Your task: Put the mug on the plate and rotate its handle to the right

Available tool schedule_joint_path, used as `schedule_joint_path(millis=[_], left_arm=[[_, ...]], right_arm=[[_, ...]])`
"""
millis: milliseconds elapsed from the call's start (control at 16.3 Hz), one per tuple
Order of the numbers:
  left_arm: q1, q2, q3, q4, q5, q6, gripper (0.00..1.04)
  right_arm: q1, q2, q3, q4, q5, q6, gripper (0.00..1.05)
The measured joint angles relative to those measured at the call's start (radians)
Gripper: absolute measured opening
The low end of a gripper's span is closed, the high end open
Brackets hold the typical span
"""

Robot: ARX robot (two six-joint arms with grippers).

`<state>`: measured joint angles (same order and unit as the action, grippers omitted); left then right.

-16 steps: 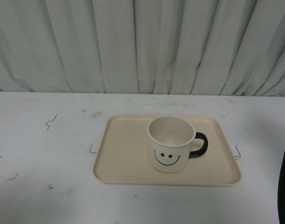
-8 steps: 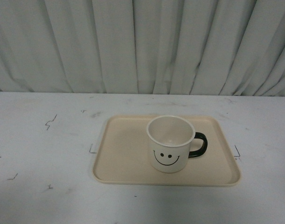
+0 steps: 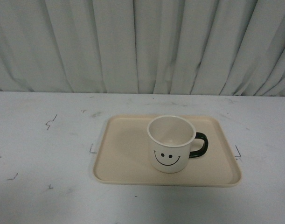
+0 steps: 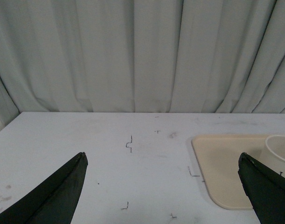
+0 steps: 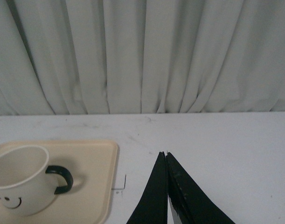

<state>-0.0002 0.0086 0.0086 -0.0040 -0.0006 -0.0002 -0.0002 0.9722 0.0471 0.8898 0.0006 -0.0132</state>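
On plate (image 3: 123, 158), mug (image 3: 170, 144), end effectors apart

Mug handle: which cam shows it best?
Front view. The handle shows whole and unoccluded, sticking out to the right of the mug on the plate. Right wrist view also shows the handle, but near the frame edge with the mug cut off. Left wrist view catches only the mug's rim; no handle visible.

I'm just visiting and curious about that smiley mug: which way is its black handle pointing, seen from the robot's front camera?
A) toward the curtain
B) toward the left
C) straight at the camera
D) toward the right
D: in the front view the handle sticks out from the right side of the mug, which stands on the plate.
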Motion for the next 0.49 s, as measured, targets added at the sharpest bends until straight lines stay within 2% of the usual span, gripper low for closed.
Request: schedule_joint_path(millis=[490], left_arm=[[0.000, 0.000, 0.000, 0.000, 0.000, 0.000, 0.98]], right_arm=[[0.000, -0.414, -0.035, -0.344, 0.000, 0.002, 0.02]])
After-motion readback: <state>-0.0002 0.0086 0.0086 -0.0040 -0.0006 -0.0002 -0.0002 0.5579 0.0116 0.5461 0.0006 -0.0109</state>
